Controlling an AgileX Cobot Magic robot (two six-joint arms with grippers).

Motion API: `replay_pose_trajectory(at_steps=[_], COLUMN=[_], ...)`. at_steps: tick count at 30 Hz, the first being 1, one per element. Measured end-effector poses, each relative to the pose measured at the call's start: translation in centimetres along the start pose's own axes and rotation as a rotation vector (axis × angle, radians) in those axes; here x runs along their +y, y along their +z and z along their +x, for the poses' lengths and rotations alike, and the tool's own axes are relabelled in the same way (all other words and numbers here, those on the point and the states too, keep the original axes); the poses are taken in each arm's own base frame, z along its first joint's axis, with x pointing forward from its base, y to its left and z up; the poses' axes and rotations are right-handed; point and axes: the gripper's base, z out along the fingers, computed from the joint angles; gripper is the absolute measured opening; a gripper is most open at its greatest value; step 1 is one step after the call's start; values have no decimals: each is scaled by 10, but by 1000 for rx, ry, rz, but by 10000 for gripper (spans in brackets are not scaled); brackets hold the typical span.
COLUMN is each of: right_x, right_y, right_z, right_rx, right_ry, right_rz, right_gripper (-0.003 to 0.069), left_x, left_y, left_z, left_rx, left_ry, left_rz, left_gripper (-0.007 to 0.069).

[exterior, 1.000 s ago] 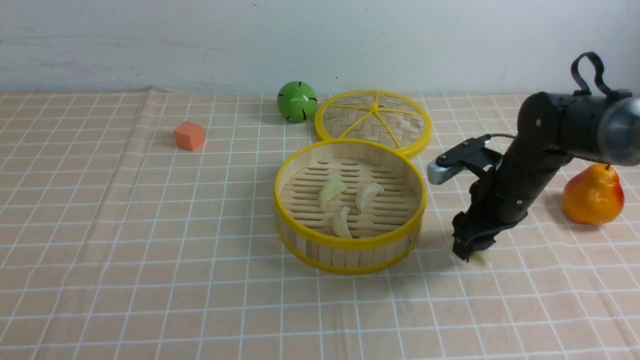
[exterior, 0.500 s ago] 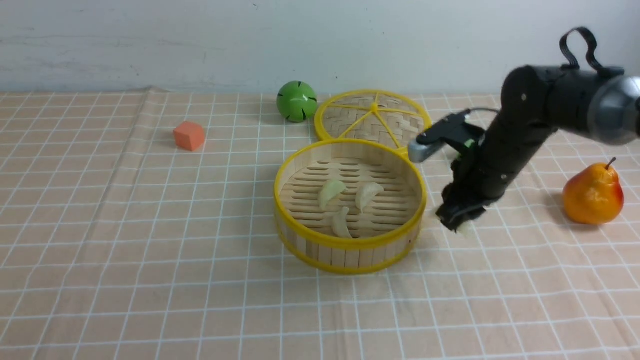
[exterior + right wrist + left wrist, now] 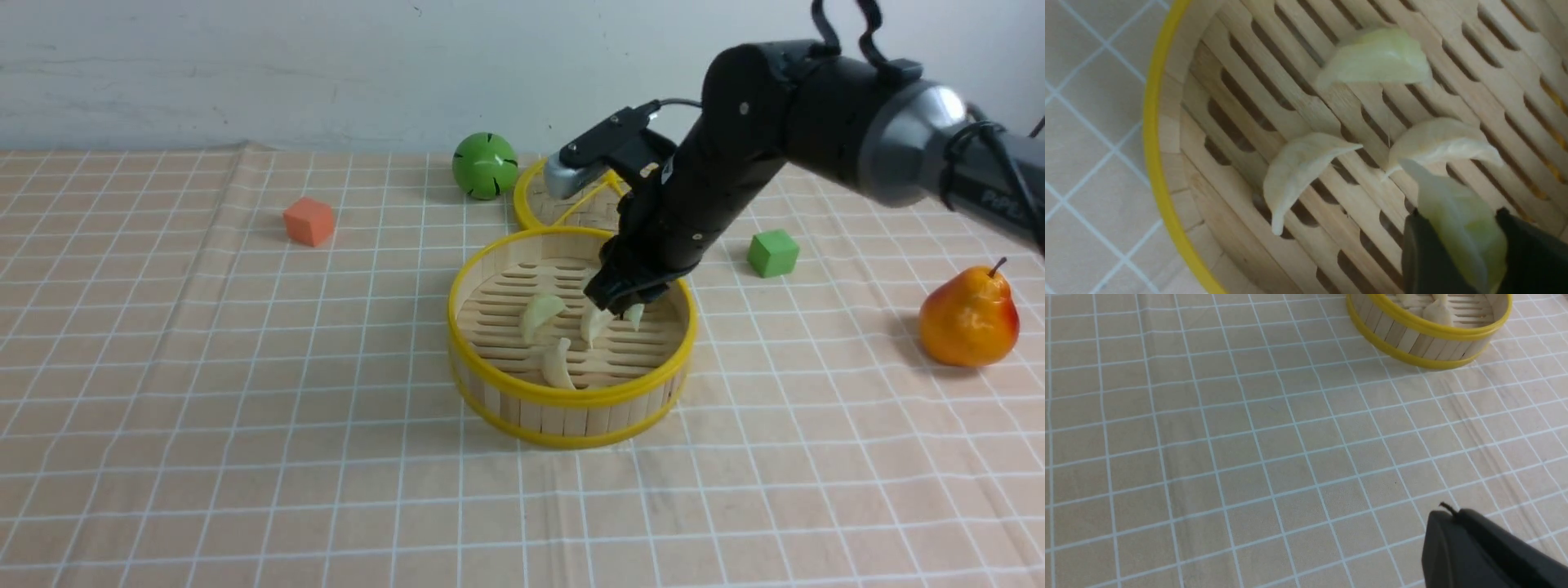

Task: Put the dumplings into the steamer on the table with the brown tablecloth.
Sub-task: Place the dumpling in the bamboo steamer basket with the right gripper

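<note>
The steamer (image 3: 563,418) stands mid-table on the brown tablecloth (image 3: 245,367). Three dumplings lie on its slatted floor (image 3: 540,314) (image 3: 559,365) (image 3: 594,324). My right gripper (image 3: 624,309) hangs over the steamer, above its right half, shut on a fourth, yellowish-green dumpling (image 3: 634,315). In the right wrist view that dumpling (image 3: 1457,220) sits between the dark fingers (image 3: 1425,253), well above the floor, with the other three beyond it (image 3: 1376,61) (image 3: 1298,171) (image 3: 1441,141). My left gripper (image 3: 1447,514) is shut and empty, high over bare cloth, the steamer (image 3: 1433,343) far ahead of it.
A flat woven lid (image 3: 563,204) lies behind the steamer, partly hidden by the right arm. A green ball (image 3: 485,166) sits beside it, an orange cube (image 3: 309,221) at back left, a green cube (image 3: 772,252) and a pear (image 3: 968,318) at right.
My right gripper lifted the dumpling off the cloth right of the steamer and carried it left over the basket. The green cube came into view.
</note>
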Motion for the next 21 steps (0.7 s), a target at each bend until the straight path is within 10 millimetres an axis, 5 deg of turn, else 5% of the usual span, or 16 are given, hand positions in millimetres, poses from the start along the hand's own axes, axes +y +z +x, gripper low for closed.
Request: replay_pose_trajectory(at_steps=[11,17,21], right_x=[-4,-2,-1], right_y=[44,37,8], right_z=[16,16,6], right_rx=[124,155,183], right_ry=[29,31,45], right_rz=[-5,-17,-32], right_gripper=[221,335,384], left_x=[1,1,1], left_y=[0,0,0], left_z=[2,2,2], left_rx=[21,22,21], left_ry=[0,2,2], left_rz=[-8,-12,-12], left_gripper=[-11,-9,-6])
